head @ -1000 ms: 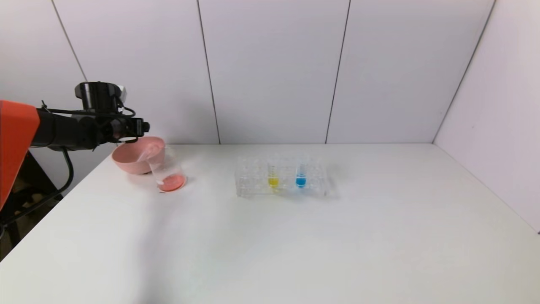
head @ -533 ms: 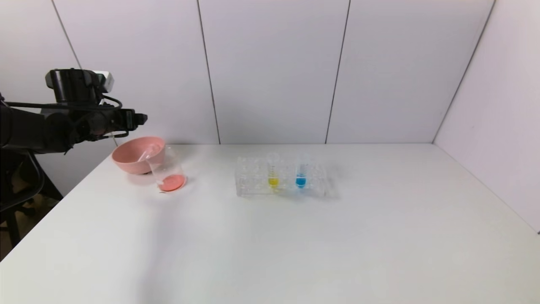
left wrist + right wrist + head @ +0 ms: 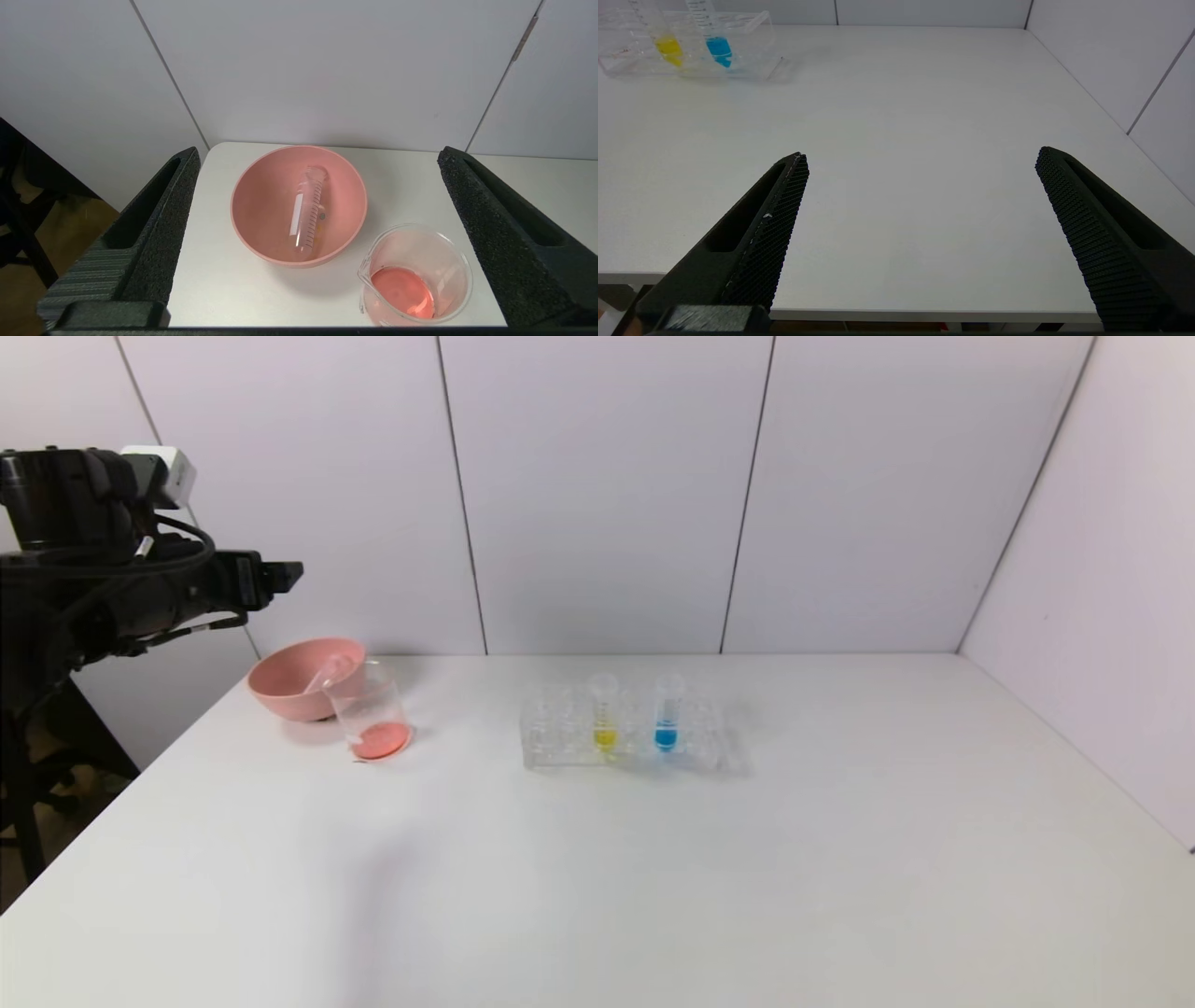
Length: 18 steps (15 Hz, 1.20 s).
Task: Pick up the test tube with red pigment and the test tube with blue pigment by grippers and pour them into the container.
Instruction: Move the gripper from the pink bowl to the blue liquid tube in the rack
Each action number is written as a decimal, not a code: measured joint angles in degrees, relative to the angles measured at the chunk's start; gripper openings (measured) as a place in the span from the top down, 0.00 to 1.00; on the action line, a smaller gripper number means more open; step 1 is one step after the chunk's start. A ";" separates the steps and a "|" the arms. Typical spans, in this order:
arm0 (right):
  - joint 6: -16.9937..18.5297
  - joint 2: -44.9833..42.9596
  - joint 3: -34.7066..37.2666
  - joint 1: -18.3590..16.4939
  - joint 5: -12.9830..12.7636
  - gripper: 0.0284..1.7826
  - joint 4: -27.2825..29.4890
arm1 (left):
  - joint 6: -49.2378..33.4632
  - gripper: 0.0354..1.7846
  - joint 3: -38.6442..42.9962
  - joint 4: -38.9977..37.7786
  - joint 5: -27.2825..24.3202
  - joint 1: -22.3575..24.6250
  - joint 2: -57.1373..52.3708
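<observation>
Head view: left gripper point(image 3: 280, 576) hung spread and empty above pink bowl point(image 3: 280, 702), where emptied red tube point(image 3: 308, 212) lay discarded. Container point(image 3: 373, 719) held red. Blue tube point(image 3: 667, 714) waited upright in rack point(image 3: 551, 737). Right gripper point(image 3: 920, 196) open over desk point(image 3: 653, 877), likely for it.

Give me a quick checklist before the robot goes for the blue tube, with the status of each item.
1. Red pour done: beaker holds red liquid, emptied tube lies in pink bowl. Ok.
2. Left gripper open, empty, raised above the bowl. Ok.
3. Blue tube upright in rack, beside the yellow tube. Ok.
4. Right gripper open over the table's near edge, nothing between it and the rack. Ok.
5. Beaker upright beside bowl. Ok.
6. Whether they touch: cannot tell.
</observation>
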 joint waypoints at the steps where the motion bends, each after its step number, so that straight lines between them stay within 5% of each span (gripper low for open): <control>1: 0.02 0.00 0.00 0.00 0.00 0.00 0.00 | -0.04 0.01 2.01 -1.33 -0.13 -0.74 -1.66; 11: 0.00 0.00 0.00 0.05 0.00 0.00 0.00 | -0.41 0.01 13.45 -3.45 -8.69 -7.02 -12.87; 18: 0.00 0.00 0.00 0.02 0.00 0.00 0.00 | -3.49 0.01 14.56 -3.40 -22.50 -11.53 -14.88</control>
